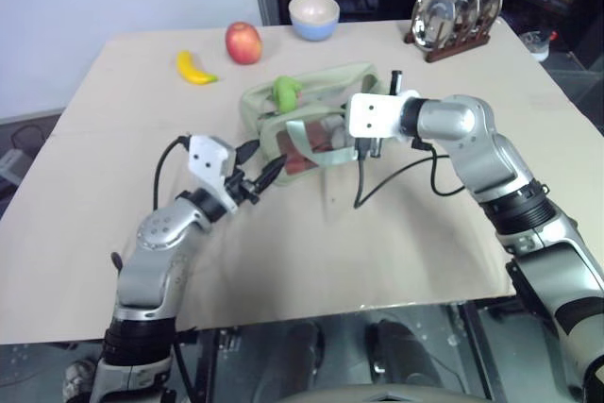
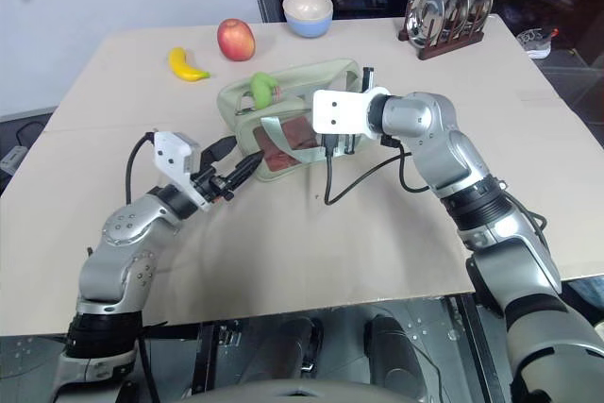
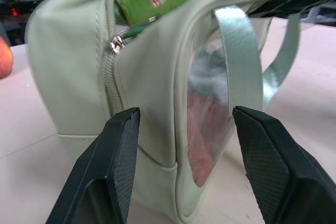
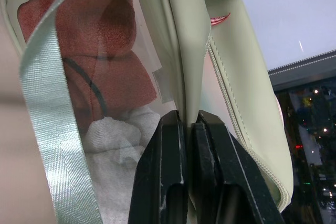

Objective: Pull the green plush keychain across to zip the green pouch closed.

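Pouch [image 2: 283, 115] mid-counter [image 2: 396, 233], keychain [image 2: 261, 89] on its top left end; right gripper [image 4: 188, 124] clamped on pouch's upper edge, apparently by the zipper; left gripper [image 3: 184, 129] spread open, just short of pouch's end.

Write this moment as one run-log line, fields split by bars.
right gripper: shut on green pouch edge | left gripper: open, at pouch end | green plush keychain: on top, ungrasped

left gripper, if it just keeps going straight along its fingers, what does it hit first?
Most likely the green pouch: the left gripper points at its near end with open fingers either side of the corner by the clear panel. Nothing lies between, though the remaining gap is hard to judge.
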Robot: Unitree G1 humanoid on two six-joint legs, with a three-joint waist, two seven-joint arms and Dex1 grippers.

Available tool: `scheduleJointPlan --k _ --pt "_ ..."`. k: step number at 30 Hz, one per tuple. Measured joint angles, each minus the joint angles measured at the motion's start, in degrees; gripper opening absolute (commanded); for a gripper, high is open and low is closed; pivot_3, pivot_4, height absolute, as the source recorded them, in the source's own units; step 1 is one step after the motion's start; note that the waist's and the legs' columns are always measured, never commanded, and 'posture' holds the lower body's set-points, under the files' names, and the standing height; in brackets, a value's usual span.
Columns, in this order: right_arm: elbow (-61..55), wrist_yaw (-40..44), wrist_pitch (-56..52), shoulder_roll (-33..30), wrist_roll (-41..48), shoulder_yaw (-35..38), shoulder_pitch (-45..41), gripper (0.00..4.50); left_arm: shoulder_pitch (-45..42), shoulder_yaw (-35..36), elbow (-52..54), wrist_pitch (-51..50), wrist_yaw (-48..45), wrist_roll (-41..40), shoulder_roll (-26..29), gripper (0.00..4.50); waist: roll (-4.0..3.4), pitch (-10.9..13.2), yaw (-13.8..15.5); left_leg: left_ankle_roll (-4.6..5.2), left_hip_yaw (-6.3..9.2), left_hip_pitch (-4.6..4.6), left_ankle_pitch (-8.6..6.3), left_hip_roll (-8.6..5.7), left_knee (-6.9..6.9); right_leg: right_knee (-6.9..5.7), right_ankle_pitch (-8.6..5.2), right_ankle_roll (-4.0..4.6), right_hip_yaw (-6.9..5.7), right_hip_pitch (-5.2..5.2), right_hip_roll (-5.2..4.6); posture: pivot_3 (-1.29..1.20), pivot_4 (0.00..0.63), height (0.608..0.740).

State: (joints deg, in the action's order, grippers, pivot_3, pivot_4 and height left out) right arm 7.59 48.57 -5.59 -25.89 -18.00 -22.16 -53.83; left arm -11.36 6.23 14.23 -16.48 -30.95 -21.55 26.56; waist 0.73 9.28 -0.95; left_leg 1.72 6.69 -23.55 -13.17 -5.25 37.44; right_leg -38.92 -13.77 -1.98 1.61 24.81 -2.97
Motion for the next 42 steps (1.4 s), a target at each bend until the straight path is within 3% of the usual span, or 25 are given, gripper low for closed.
scheduleJointPlan --k 4,5,7,9,12,15,20,24,30,42 --pt "0.0 0.2 -0.6 0.0 0.1 0.0 0.0 0.0 -0.2 -0.1 -0.5 0.5 0.2 1.1 -0.6 0.04 0.0 0.0 0.1 0.0 0.01 -0.01 0.0 0.0 0.0 0.01 0.0 0.0 -0.02 -0.01 -0.01 0.0 0.15 0.74" --pt "-0.3 0.9 -1.6 0.0 0.6 0.2 0.0 0.6 -0.2 -0.1 -0.5 0.6 0.3 1.4 -1.0 0.0 0.0 0.0 0.1 0.0 0.01 -0.01 0.0 -0.01 0.0 0.02 0.0 0.0 -0.01 -0.01 -0.02 0.0 0.15 0.74" --pt "-0.9 1.7 -3.5 0.2 1.8 0.7 0.0 1.08 -0.2 -0.1 -0.5 0.8 0.4 1.9 -1.1 0.0 0.0 0.0 0.1 0.0 0.02 -0.01 0.0 0.0 0.0 0.02 0.0 0.0 -0.02 -0.01 -0.02 0.0 0.15 0.74" --pt "-2.7 1.7 -7.4 1.6 4.1 2.7 0.0 2.0 -0.2 -0.1 -0.5 1.2 0.3 2.4 -1.1 0.0 0.0 0.0 0.1 0.0 0.04 -0.02 0.0 0.0 0.0 0.01 0.0 0.0 -0.03 0.0 -0.01 0.0 0.15 0.74" --pt "-9.2 3.9 -17.6 3.8 10.6 5.9 -0.1 2.0 -0.5 -0.1 -1.4 2.4 0.2 3.5 -1.1 0.0 0.0 0.0 0.1 0.0 0.1 -0.05 0.0 0.01 0.0 0.03 0.0 0.0 -0.07 0.0 -0.01 0.0 0.15 0.74" --pt "-14.9 3.5 -34.7 9.7 19.6 10.9 -3.4 2.0 -1.2 -0.3 -2.2 3.6 0.2 4.9 -1.1 0.0 -0.01 0.0 0.0 0.0 0.11 -0.05 0.0 0.0 0.0 0.0 0.0 0.01 -0.07 0.01 -0.02 0.0 0.15 0.74" --pt "-15.3 -0.1 -48.6 14.4 26.2 14.0 -8.9 2.0 -1.6 -1.4 -3.1 5.4 0.2 6.7 -1.2 0.0 -0.01 0.0 0.2 0.0 0.17 -0.05 0.0 -0.04 0.0 0.02 0.0 0.01 -0.14 -0.01 -0.06 0.0 0.15 0.74" --pt "-9.7 -6.4 -56.0 19.6 29.2 17.0 -10.3 3.8 -1.7 -1.9 -3.7 7.0 0.2 7.8 -1.4 0.0 -0.02 0.0 0.2 0.0 0.16 -0.07 0.0 -0.06 -0.01 0.0 0.0 0.01 -0.12 0.02 -0.09 0.0 0.15 0.74" --pt "-6.6 -12.7 -64.5 24.1 33.7 21.0 -12.9 3.8 -1.7 -2.3 -3.7 8.1 0.3 9.1 -2.0 0.0 -0.02 0.0 0.2 0.0 0.19 -0.14 0.0 -0.07 -0.03 0.04 0.0 0.01 -0.15 0.07 -0.09 0.0 0.15 0.74" --pt "-0.2 -19.7 -66.1 25.7 36.3 21.5 -13.0 3.8 -1.6 -2.6 -4.0 9.5 0.4 10.9 -2.4 0.0 -0.03 0.0 0.1 0.0 0.19 -0.13 0.0 -0.08 -0.04 0.02 0.0 0.01 -0.15 0.07 -0.09 0.0 0.15 0.74"
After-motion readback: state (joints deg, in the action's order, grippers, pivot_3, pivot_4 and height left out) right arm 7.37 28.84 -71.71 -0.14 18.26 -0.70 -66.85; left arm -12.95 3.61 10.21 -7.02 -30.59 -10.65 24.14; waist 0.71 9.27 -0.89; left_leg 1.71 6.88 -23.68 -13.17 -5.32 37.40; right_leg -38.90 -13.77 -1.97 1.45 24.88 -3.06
